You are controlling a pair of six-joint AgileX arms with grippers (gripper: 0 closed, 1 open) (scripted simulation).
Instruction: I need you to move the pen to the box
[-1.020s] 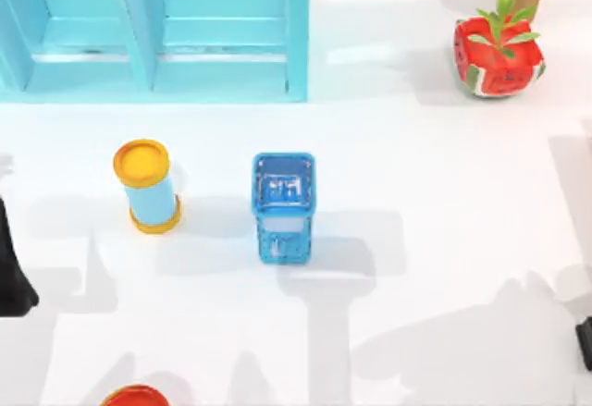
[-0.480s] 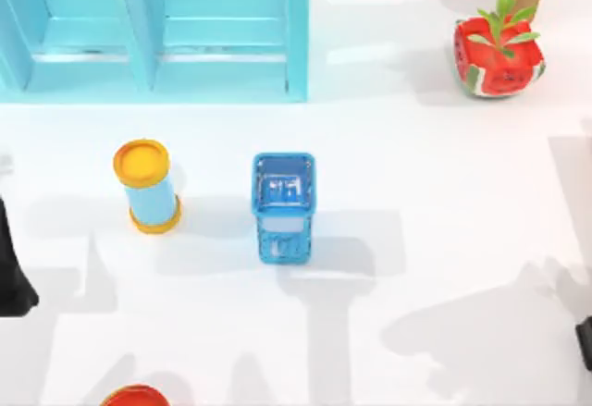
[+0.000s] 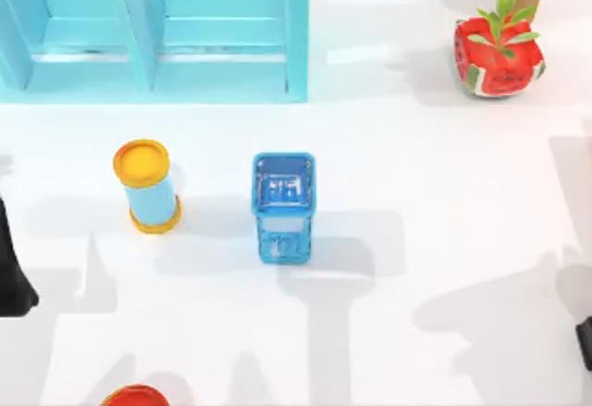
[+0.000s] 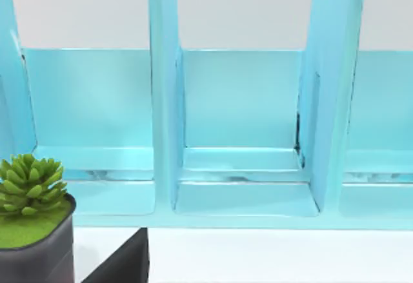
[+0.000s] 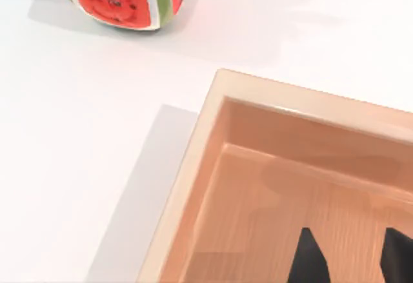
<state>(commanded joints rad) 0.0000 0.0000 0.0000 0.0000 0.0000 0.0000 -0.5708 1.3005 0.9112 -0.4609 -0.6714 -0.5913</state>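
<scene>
The white bench (image 3: pixel 444 193) carries a turquoise shelf (image 3: pixel 222 55) at the back and a wooden box (image 5: pixel 213 141) on the right side. The left arm (image 3: pixel 11 267) is parked at the left edge. The right gripper (image 5: pixel 352 260) hangs over the box, jaws released with nothing between them. The blue clear holder (image 3: pixel 283 204) stands mid-bench. The pen is not inside it. Whether the fetch is still to come or already done cannot be told.
</scene>
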